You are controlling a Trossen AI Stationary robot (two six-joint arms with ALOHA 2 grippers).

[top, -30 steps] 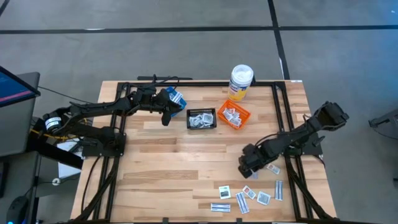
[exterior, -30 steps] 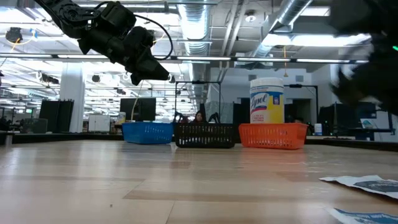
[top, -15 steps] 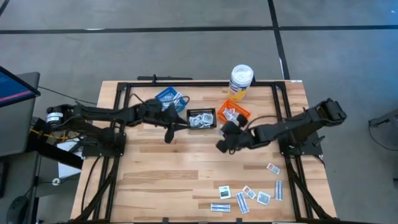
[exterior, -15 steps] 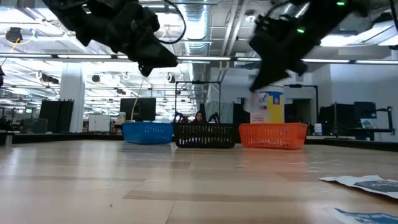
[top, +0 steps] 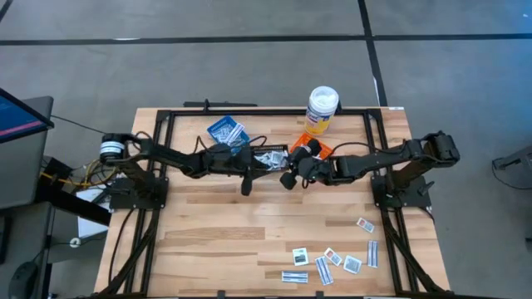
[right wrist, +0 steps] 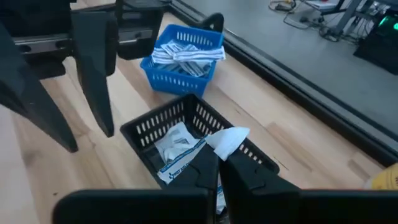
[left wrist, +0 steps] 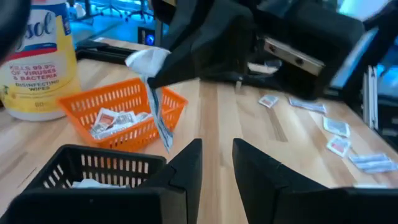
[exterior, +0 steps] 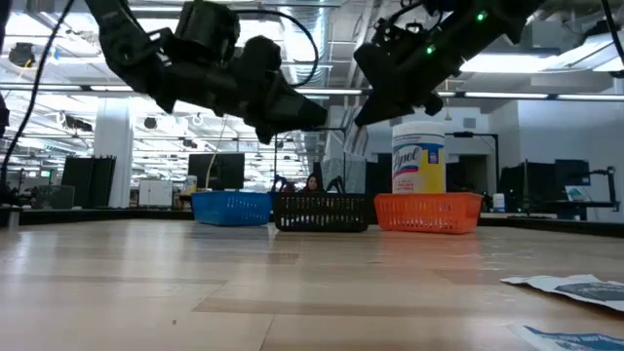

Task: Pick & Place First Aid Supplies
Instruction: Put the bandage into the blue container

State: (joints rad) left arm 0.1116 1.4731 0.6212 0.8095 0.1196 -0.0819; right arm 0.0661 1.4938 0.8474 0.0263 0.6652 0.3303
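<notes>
My right gripper (right wrist: 219,163) hangs over the black basket (right wrist: 186,134), shut on a white first aid packet (left wrist: 148,62) with a narrow printed strip below it. In the high view it (top: 288,176) is just right of that basket (top: 270,158). My left gripper (left wrist: 216,158) stands open and level at the black basket's near side (top: 253,169), pointing at the right gripper, with nothing between its fingers. More packets lie in the blue basket (top: 226,131), the black one and the orange basket (top: 312,149). Loose packets (top: 332,259) lie flat near the table's near right corner. My right gripper pinches the packet's bunched white end (right wrist: 227,140) between its two shut fingertips. The fingers come from the table's right, slanting down. The narrow strip (left wrist: 160,121) hangs slack below them, clear of the basket. Whether this is one packet or two, I cannot tell.
A tall white bottle with a yellow label (top: 322,108) stands behind the orange basket at the far edge. The two grippers are close together above the black basket. Bare wood (top: 224,224) stretches across the table's near left half.
My right gripper has risen from the loose packets at the near right and gone toward the far left with the packet, turning as it went, until it came over the black basket. My left gripper has gone from the blue basket toward the right, sinking a little, to the black basket.
</notes>
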